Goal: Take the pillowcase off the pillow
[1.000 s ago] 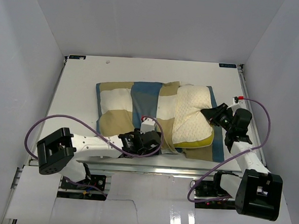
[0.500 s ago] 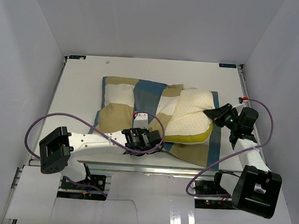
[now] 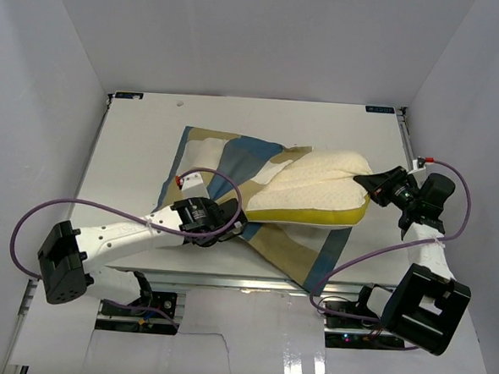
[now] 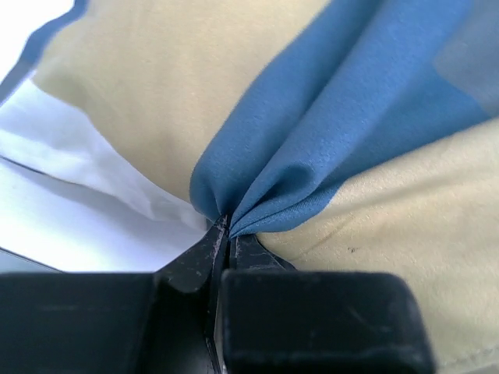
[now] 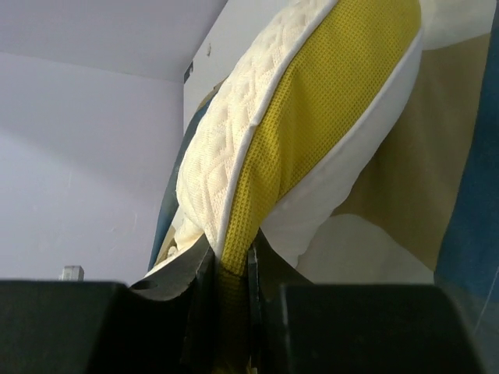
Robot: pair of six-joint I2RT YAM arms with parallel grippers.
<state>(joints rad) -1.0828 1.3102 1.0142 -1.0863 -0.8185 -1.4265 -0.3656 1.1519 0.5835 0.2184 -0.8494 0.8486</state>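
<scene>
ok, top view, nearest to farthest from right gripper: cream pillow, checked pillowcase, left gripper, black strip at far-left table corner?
1. Cream quilted pillow, held by right gripper.
2. Checked cloth pillowcase, under the pillow.
3. Left gripper, near centre, pinching pillowcase.
4. Black strip, far-left corner.

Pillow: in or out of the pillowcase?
Partly out: most of the pillow lies bare, its left end sits inside the checked pillowcase.

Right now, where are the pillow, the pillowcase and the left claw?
pillow (image 3: 317, 189): top view, on its cream dotted top.
pillowcase (image 3: 290, 250): top view, on the tan patch near the front edge.
left claw (image 4: 226, 227): left wrist view, at the tips pinching a blue fold of the pillowcase.
</scene>
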